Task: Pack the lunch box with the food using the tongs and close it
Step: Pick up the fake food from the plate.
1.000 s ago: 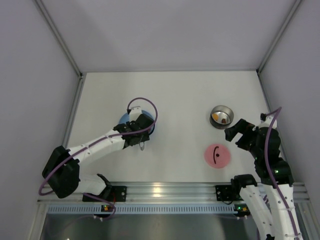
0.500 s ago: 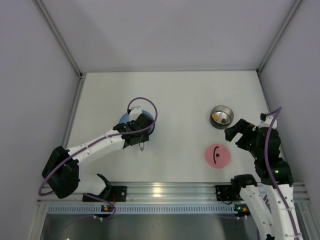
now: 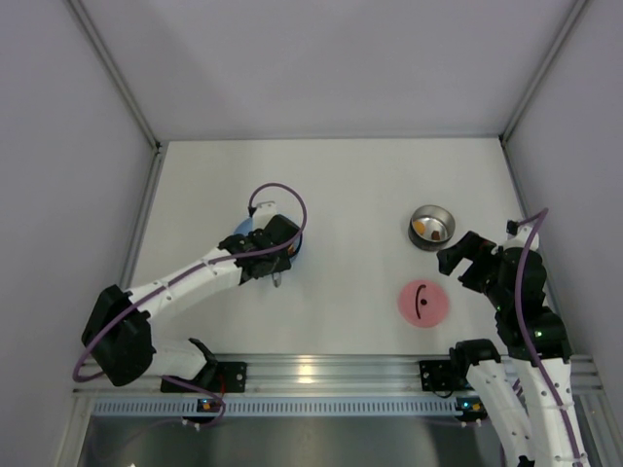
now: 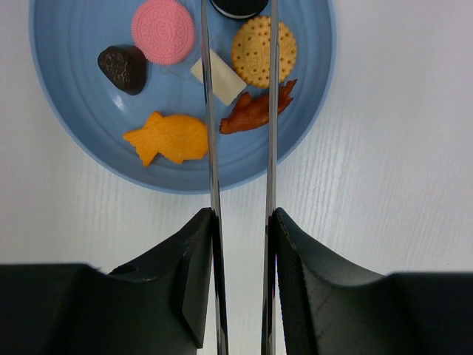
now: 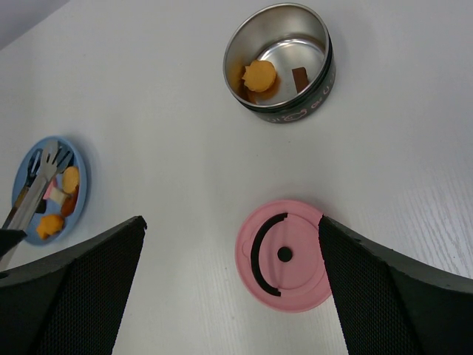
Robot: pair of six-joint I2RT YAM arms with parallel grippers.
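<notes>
My left gripper (image 4: 242,218) is shut on the tongs (image 4: 212,148), one black finger pressing on each silver arm. The arms run forward over the blue plate (image 4: 74,133), and their tips leave the top of the left wrist view beside a dark cookie (image 4: 238,6). The food on the plate includes a pink cookie (image 4: 163,31), an orange fish piece (image 4: 166,138), a yellow cracker (image 4: 264,52) and a reddish strip (image 4: 255,111). The steel lunch box (image 5: 281,63) holds an orange piece (image 5: 259,76) and a brown piece (image 5: 299,78). My right gripper (image 5: 231,222) is open above the pink lid (image 5: 284,255).
In the top view the plate (image 3: 243,231) sits mid-left under the left wrist, with the lunch box (image 3: 431,227) and lid (image 3: 422,304) on the right. Grey walls enclose the white table on three sides. An aluminium rail runs along the near edge.
The left wrist has shifted slightly further over the plate. The right arm has not moved.
</notes>
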